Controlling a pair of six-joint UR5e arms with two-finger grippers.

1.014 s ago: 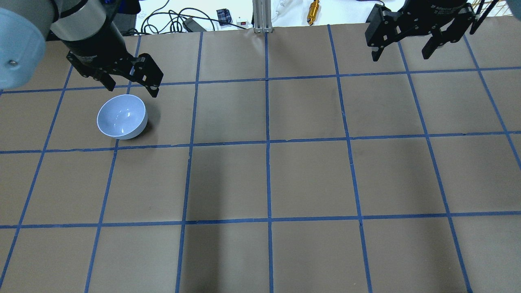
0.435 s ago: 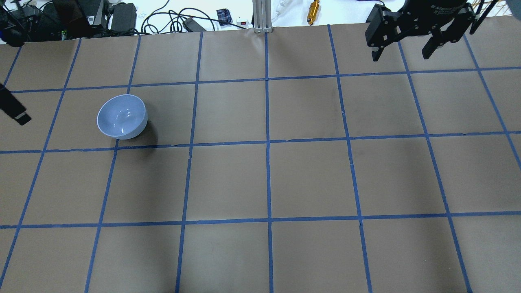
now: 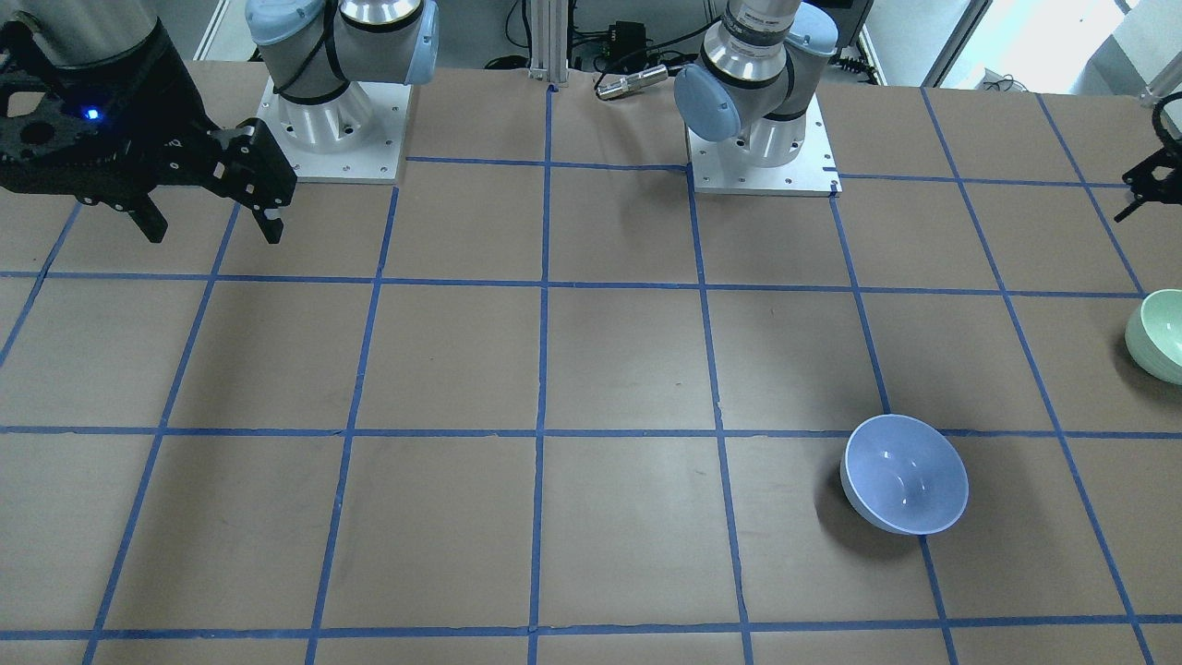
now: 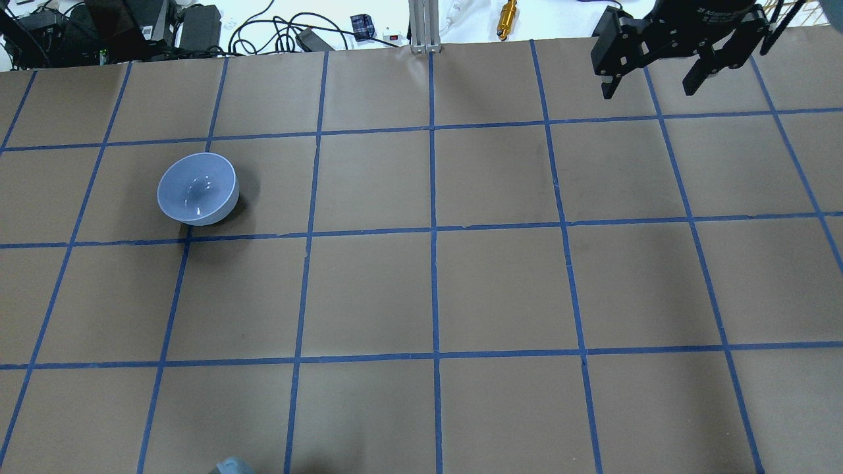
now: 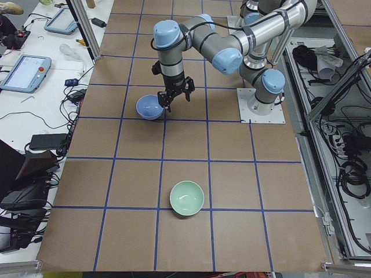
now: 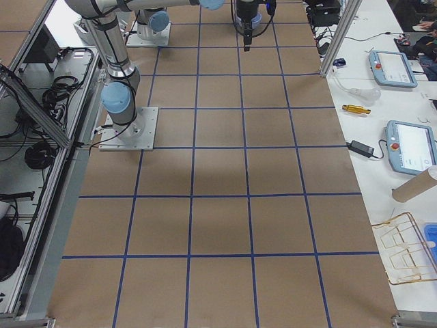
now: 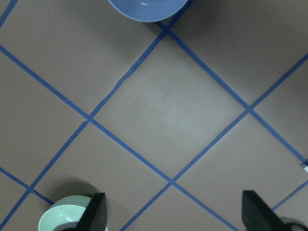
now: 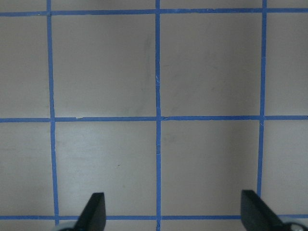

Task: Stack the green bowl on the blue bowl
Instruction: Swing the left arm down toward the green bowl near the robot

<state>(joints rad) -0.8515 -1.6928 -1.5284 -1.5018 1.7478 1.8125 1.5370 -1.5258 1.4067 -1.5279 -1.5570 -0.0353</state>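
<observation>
The blue bowl (image 4: pixel 197 189) stands upright and empty on the table's left side; it also shows in the front view (image 3: pixel 905 473) and at the top edge of the left wrist view (image 7: pixel 147 6). The green bowl (image 3: pixel 1159 334) stands upright further out to the robot's left, apart from the blue bowl, and shows in the exterior left view (image 5: pixel 186 198). My left gripper (image 7: pixel 173 194) is open and empty, high above the table, with the green bowl (image 7: pixel 62 216) showing beside one finger in the left wrist view. It is out of the overhead view. My right gripper (image 4: pixel 652 79) is open and empty at the far right.
Brown paper with a blue tape grid covers the table (image 4: pixel 435 289). Cables and small devices (image 4: pixel 309 33) lie past the far edge. Both arm bases (image 3: pixel 762 139) stand at the robot's side.
My left gripper has left its place beside the blue bowl and swung off to the left, out of the overhead view. The blue bowl and the right arm have not moved.
</observation>
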